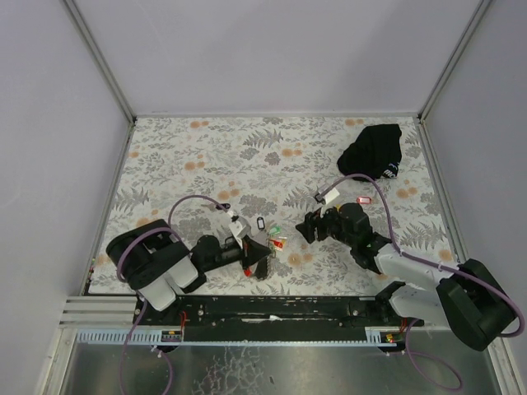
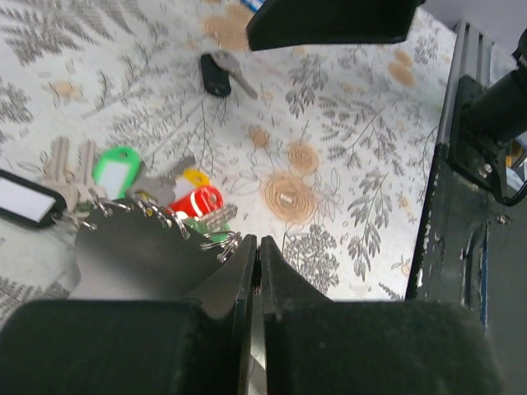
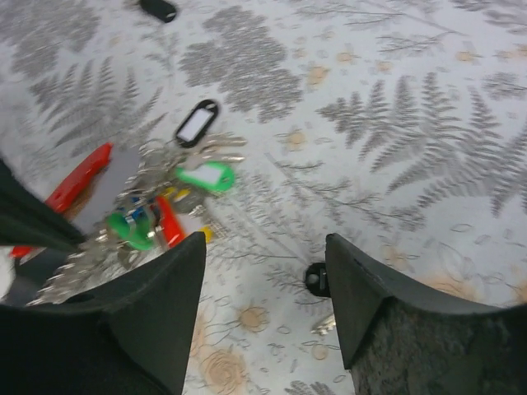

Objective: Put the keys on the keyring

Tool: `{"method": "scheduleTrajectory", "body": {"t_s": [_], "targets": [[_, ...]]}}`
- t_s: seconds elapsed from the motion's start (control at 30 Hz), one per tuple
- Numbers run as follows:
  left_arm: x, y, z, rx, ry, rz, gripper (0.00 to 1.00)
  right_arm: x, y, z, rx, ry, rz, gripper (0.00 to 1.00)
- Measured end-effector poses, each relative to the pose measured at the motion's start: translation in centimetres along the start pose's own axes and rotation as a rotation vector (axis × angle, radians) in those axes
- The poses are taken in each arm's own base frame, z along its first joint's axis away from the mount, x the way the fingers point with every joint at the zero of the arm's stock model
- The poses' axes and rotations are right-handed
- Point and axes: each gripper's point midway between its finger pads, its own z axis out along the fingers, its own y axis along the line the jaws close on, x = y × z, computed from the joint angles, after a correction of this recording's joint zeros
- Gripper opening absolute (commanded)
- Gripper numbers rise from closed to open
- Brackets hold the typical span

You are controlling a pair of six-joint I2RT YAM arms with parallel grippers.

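Left gripper (image 2: 257, 247) jaws pressed together, tips touching the metal coil of the keyring (image 2: 221, 243). Cannot tell whether the ring's grey strap (image 2: 123, 251), which lies against the left finger, is actually caught. Keyring sits on the floral table (image 1: 206, 156), between the two grippers. Tagged keys (image 2: 70, 164) fan out from it: green tag (image 2: 115, 169), yellow tag (image 2: 195, 176) and red tag (image 2: 198, 200) right against the ring, black-framed white tag (image 2: 25, 202) at the cluster's outer edge. Loose black-headed key (image 2: 219, 74) lies apart from the keyring, unattached, on the side away from the left gripper. Right gripper (image 3: 263, 247) fingers spread wide, gripping nothing, poised just beside the keyring. Same loose black-headed key (image 3: 316, 280) lies on the table under that gap, near the keyring. Black cloth bundle (image 1: 375, 151) well apart from the keyring, beyond the right gripper.
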Motion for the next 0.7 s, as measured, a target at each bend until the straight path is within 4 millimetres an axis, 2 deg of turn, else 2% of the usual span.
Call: {"method": "scheduleTrajectory", "body": {"t_s": [0.1,0.2,0.43,0.7], "targets": [[1.4,0.1,0.0,0.003,0.041,-0.019,0.0,0.6,1.8,-0.3,-0.106,0.012,-0.007,0.63],[1.9,-0.1,0.0,0.008,0.054,-0.026,0.0,1.7,3.5,-0.7,-0.214,0.019,-0.012,0.59],[1.2,-0.4,0.2,0.019,0.027,-0.016,0.0,4.2,6.8,-0.9,-0.433,0.023,0.0,0.56],[0.8,-0.3,1.0,0.025,0.014,-0.011,0.0,4.3,9.1,-0.4,-0.588,-0.046,-0.048,0.51]]}}
